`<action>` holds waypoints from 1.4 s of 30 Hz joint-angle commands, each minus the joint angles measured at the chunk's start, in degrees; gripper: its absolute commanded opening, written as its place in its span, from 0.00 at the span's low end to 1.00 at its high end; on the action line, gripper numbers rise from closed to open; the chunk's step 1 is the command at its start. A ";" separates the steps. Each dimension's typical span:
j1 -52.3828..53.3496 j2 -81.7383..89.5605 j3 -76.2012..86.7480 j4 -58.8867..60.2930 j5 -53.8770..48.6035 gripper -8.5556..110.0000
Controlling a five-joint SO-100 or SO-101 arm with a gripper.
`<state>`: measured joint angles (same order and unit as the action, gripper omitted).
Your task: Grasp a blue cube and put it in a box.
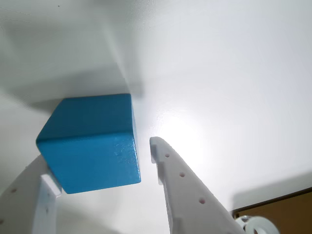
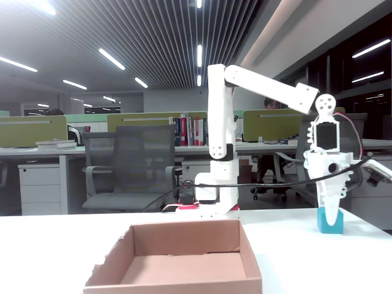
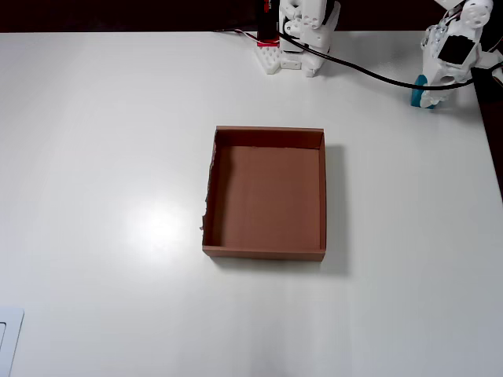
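The blue cube [image 1: 90,141] rests on the white table between my gripper's [image 1: 100,163] two white fingers. The right finger [image 1: 168,168] stands a small gap away from the cube's side, while the left finger [image 1: 41,195] sits at its lower left corner. The gripper is closing around the cube. In the fixed view the gripper [image 2: 331,219] points straight down over the cube [image 2: 323,222] at the far right. From overhead the cube [image 3: 416,93] peeks out beside the gripper [image 3: 428,96] at the table's back right. The empty brown box [image 3: 324,196] [image 2: 174,286] lies mid-table.
The arm's base [image 3: 302,39] stands at the table's back edge, and a black cable [image 3: 369,72] runs from it to the wrist. The table's right edge [image 3: 491,133] is close to the cube. A white object [image 3: 8,338] lies at the front left corner.
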<state>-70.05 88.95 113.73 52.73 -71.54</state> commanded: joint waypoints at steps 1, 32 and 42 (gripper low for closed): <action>-3.60 4.39 -0.09 -0.79 0.26 0.24; -2.90 8.00 -3.16 -1.93 5.89 0.18; 0.09 11.78 -8.88 3.34 11.43 0.18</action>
<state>-69.79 97.12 109.25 54.93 -60.91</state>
